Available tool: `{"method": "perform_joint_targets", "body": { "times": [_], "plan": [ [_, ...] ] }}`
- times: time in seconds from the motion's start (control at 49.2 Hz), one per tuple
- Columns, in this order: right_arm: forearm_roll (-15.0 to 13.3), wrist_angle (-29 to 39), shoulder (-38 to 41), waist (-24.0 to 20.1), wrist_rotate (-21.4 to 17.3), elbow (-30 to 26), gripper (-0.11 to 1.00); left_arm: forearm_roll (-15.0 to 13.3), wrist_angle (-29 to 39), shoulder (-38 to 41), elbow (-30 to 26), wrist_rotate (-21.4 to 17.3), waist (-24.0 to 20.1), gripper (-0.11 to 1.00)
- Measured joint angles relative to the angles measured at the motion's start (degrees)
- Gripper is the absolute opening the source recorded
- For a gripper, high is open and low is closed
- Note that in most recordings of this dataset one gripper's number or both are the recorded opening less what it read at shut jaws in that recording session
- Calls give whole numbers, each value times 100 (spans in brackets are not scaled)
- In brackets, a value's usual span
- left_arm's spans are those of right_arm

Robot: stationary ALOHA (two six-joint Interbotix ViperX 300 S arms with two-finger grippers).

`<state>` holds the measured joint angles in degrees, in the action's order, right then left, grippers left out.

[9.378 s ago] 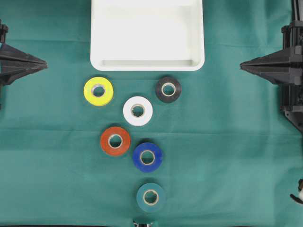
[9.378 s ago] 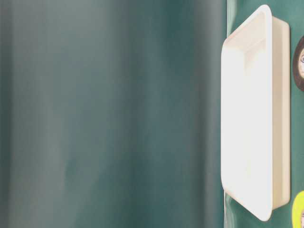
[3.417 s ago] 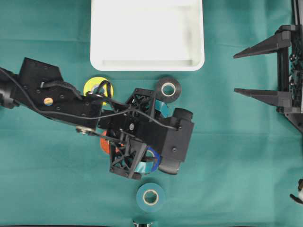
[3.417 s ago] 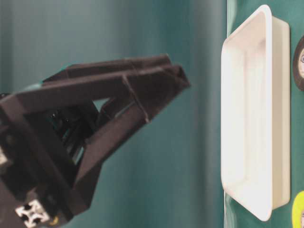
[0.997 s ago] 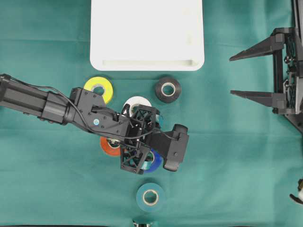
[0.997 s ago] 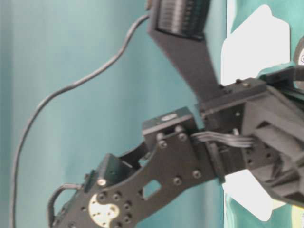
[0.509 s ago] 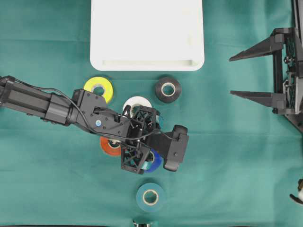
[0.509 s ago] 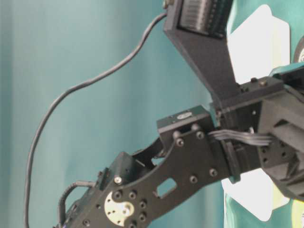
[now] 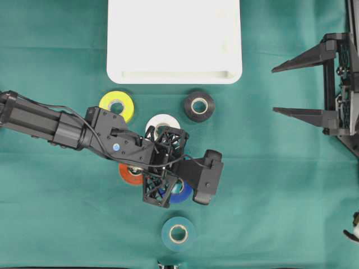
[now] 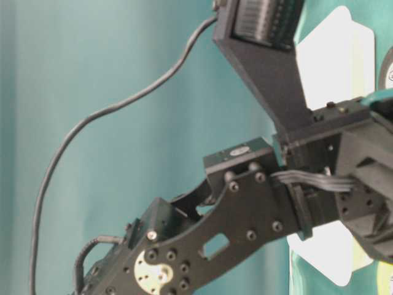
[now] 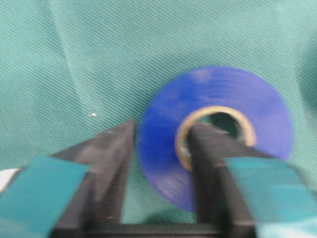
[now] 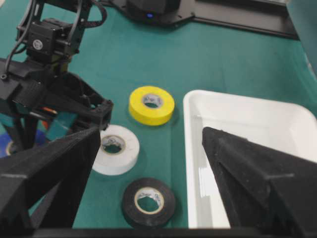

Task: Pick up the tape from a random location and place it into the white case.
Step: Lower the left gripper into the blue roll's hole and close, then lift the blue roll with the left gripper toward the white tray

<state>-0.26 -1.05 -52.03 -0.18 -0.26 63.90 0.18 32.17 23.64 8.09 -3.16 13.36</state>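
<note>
The left gripper is straddling the wall of the blue tape, not yet closed on it (one finger seemingly inside its core); lifting toward the white case can begin once it grips.

The left arm reaches in from the left edge, stretched low and slanting toward the middle, its wrist tipped downward. The left gripper is partly open astride the wall of the blue tape roll, one finger inside the core, the other against the outer wall. The right gripper hangs at the right edge, jaws spread wide, holding nothing.
</note>
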Motion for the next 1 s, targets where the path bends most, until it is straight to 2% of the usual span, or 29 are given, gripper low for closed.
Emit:
{"method": "perform_joint_targets", "body": {
  "times": [0.651,0.997],
  "plan": [
    [0,62,0,0,0,0,93,0,149,-35,0,35,0,22],
    [0,229,-18,0,0,-53,93,0,580,-712,-88,35,-9,22]
  ]
}}
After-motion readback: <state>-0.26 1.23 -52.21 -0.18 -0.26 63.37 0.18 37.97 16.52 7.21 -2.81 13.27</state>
